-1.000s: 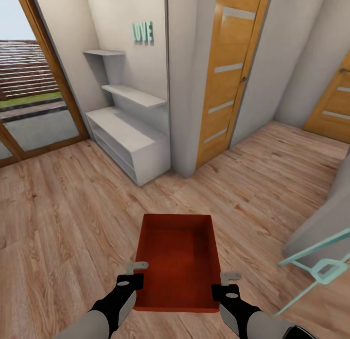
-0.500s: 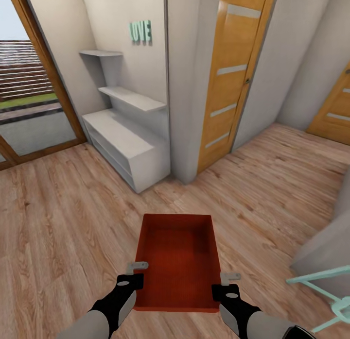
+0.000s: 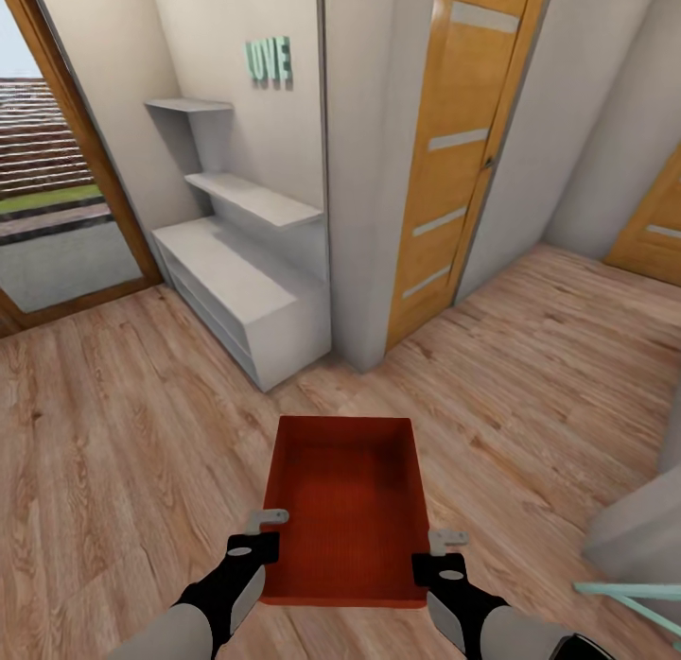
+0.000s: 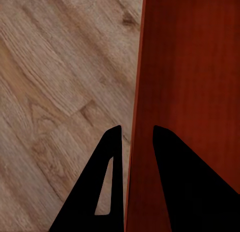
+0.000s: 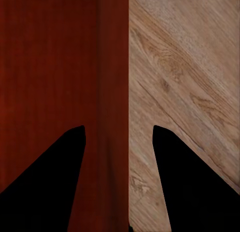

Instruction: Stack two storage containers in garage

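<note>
Between your two arms you hold one storage container (image 3: 342, 509), an orange-red bin with an open top, up above the light wood floor (image 3: 113, 433). Your left gripper (image 3: 263, 532) is pinched on the bin's left wall near the close end. On the left wrist view the thin red wall (image 4: 134, 157) runs right between the two black fingers (image 4: 107, 182), one on the outside and one on the inside. Your right gripper (image 3: 437, 554) is pinched on the right wall the same way, and on the right wrist view the wall (image 5: 112, 142) sits between its fingers (image 5: 190, 177), which stand a bit wider apart. Nothing is inside the bin, and you can see its fine ribbed bottom.

Ahead on the left is a white shelf unit (image 3: 241, 282) against the wall, with green letters (image 3: 269, 60) above it. A big glass door (image 3: 47, 168) with a brown frame is at the far left. An orange wooden door (image 3: 454, 159) is straight ahead, and another orange door (image 3: 654, 230) is at the right edge. A pale green bar (image 3: 629, 594) pokes in at the bottom right.
</note>
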Robot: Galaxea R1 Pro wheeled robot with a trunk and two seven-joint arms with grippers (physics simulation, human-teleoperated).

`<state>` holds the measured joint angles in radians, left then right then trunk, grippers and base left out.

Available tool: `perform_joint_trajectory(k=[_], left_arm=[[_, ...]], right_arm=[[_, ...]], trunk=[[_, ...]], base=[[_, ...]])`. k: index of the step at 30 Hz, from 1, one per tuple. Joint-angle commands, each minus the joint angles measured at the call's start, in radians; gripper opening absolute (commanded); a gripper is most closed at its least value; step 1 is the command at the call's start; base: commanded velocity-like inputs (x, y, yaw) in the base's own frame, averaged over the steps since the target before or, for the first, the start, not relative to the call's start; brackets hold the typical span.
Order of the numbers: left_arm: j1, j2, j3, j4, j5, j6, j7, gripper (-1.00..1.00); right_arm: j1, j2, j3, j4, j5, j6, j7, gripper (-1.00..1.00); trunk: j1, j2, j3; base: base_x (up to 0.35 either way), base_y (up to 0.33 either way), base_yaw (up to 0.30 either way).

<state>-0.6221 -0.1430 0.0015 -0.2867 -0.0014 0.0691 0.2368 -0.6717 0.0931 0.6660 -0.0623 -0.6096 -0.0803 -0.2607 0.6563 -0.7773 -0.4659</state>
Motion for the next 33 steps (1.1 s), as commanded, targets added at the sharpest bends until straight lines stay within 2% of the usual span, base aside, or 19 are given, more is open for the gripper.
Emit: perform_joint_trajectory(k=[1,11,33], left_arm=[[-0.001,0.000,0.021,-0.048,-0.013,0.007,0.006,-1.00],[-0.001,0.000,0.021,-0.048,-0.013,0.007,0.006,-1.00],[-0.001,0.000,0.021,-0.048,-0.013,0.007,0.005,-1.00]], right_arm=[[0.000,0.000,0.000,0.031,-0.018,-0.004,-0.002,-1.00],[0.000,0.007,-0.001,0.031,-0.018,0.000,-0.001,-1.00],[0.000,0.001,-0.002,0.032,-0.018,-0.003,0.001,-1.00]], trunk=[[0.001,-0.001,-0.001],[0.001,-0.001,-0.001],[0.001,-0.001,-0.001]], base=[[0.322,0.000,0.000],[0.322,0.000,-0.047],[0.322,0.000,-0.270]])
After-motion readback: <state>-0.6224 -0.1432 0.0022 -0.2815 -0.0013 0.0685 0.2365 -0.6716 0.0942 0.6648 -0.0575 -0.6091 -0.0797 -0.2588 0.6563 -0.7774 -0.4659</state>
